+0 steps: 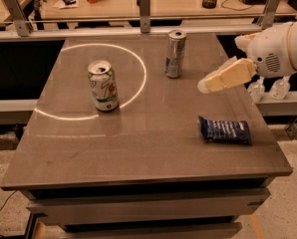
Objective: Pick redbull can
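The redbull can [175, 54] is slim, silver with blue panels, and stands upright at the far middle of the brown table [148, 143]. My gripper [206, 85] with its pale yellow tip reaches in from the right on a white arm [280, 49]. It hovers above the table, right of the can and a little nearer the camera, apart from it and holding nothing.
A wider white can [103, 86] with green and red markings stands left of centre, inside a bright ring of light. A dark blue snack packet [224, 130] lies flat at the right. A rail with posts [143, 4] runs behind the table, with cluttered desks beyond.
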Available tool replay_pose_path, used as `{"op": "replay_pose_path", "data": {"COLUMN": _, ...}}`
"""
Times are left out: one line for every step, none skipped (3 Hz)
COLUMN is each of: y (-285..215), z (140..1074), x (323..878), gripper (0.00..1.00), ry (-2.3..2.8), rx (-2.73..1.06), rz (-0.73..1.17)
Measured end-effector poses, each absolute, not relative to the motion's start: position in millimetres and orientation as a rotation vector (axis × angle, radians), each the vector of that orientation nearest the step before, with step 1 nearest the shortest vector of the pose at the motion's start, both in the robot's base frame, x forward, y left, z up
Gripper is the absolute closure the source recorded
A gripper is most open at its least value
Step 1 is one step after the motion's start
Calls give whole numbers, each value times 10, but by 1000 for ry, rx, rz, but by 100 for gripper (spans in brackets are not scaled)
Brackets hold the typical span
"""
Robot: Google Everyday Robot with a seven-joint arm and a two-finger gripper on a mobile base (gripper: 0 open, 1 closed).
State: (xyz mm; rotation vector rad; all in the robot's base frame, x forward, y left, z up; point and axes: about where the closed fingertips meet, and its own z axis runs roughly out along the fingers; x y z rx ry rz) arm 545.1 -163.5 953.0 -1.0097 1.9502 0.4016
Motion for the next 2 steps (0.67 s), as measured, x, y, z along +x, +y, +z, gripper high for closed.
{"op": "replay_pose_path", "data": {"y": -1638, "z": 9378, "x": 5649, "gripper": 0, "ry": 1886, "rx": -980, "rz": 401}}
{"op": "replay_pose_path", "data": {"y": -1710, "z": 9209, "x": 5870, "gripper": 0, "ry": 1858, "rx": -912, "rz": 435}}
